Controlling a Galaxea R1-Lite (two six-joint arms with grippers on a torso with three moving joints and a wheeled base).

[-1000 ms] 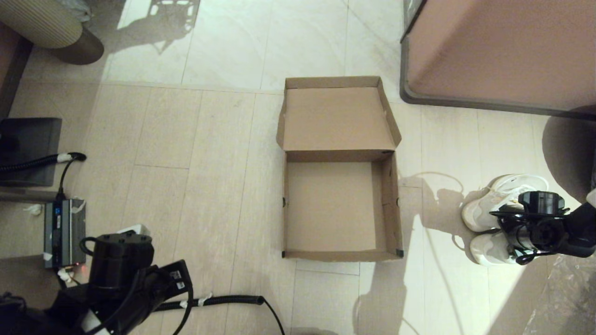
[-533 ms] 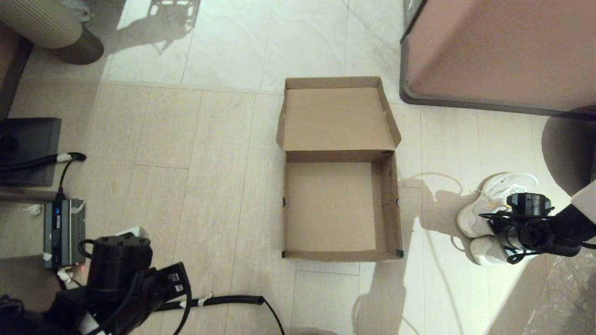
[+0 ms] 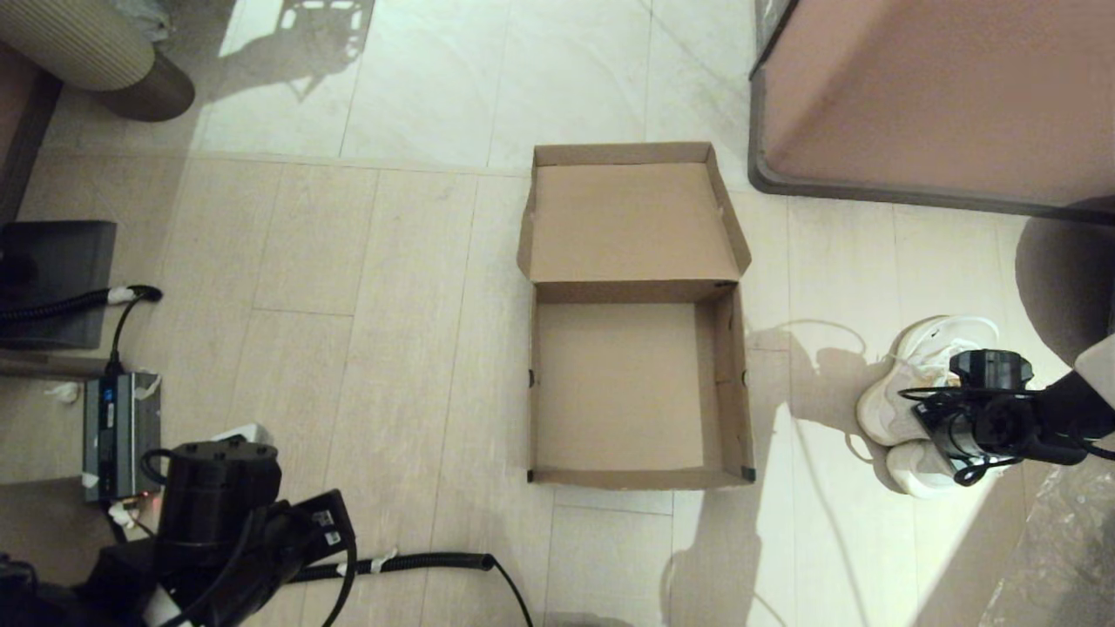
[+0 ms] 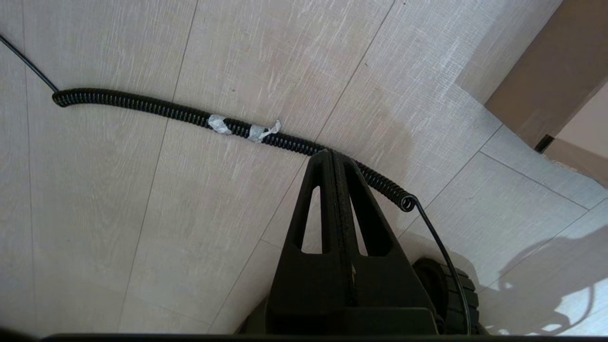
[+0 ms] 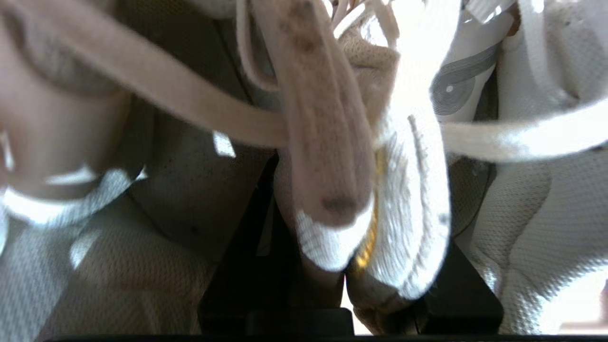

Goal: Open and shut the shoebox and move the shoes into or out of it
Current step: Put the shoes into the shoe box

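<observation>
The brown cardboard shoebox point(image 3: 640, 477) lies open and empty at the centre of the floor, its lid point(image 3: 631, 222) folded back on the far side. The pair of white sneakers point(image 3: 888, 405) is to the right of the box, side by side. My right gripper point(image 3: 939, 431) comes down on them from above. In the right wrist view the right gripper point(image 5: 351, 266) is shut on the two inner collars of the sneakers point(image 5: 408, 199), pinched together. My left gripper point(image 4: 332, 154) is shut on nothing, parked at the near left above a coiled cable.
A large pinkish-brown cabinet point(image 3: 941, 96) stands at the far right. A black coiled cable point(image 3: 427, 563) runs along the near floor. A grey power unit point(image 3: 122, 431) and a dark block point(image 3: 52, 279) sit at the left. Crinkled plastic point(image 3: 1063, 549) lies at the near right.
My right gripper and the sneakers have shifted slightly left and away from me. The left arm has hardly moved. The box has not moved.
</observation>
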